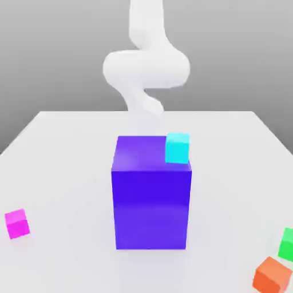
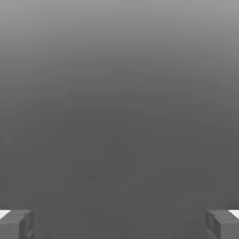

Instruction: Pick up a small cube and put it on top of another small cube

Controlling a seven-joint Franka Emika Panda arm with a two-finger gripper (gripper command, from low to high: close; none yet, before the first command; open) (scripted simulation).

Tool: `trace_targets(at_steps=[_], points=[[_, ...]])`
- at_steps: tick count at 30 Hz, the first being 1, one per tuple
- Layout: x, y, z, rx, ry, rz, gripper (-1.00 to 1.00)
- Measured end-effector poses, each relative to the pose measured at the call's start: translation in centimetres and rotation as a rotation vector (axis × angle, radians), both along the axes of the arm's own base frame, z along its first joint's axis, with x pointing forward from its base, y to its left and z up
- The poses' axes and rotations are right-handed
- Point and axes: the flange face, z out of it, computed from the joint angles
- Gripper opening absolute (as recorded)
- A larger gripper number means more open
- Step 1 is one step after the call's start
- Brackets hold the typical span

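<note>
Two grey fingertips (image 2: 18,224) are showing in the hand view, standing as far apart as they go, and the gripper (image 2: 119,224) is holding nothing; between the pads there is only plain grey backdrop. In the exterior view the white arm (image 1: 146,66) is rising behind the table, curling above the far edge.

In front of it the big blue-violet block (image 1: 151,200) is standing upright in the middle of the white table (image 1: 63,154), taking up the centre and leaving broad bare surface on both sides. The cyan cube (image 1: 177,147) is sitting at the block's top, at the corner toward the exterior view's right.

The small cube (image 1: 17,223), bright magenta-pink, is lying far out toward the exterior view's left, near the front edge, well apart from the block and with open table all round it. On the opposite side, at the exterior view's right front corner, the orange cube (image 1: 272,276) and a green cube (image 1: 287,244) are sitting close together, the green one being cut by the frame's edge.
</note>
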Motion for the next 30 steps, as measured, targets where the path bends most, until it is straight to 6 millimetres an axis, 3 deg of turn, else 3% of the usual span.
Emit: trace_targets(at_steps=[7,15,22,26,30], points=[[5.5,-7.0,-9.6,0.305,0.151,-0.388,0.00],[7.4,-15.0,-21.5,0.583,0.288,-0.885,0.00],[5.5,-21.5,-32.0,0.765,0.363,-1.368,0.00],[2.5,-25.4,-37.8,0.843,0.373,-1.675,0.00],[-0.8,-28.0,-43.2,0.890,0.367,-1.969,0.00]])
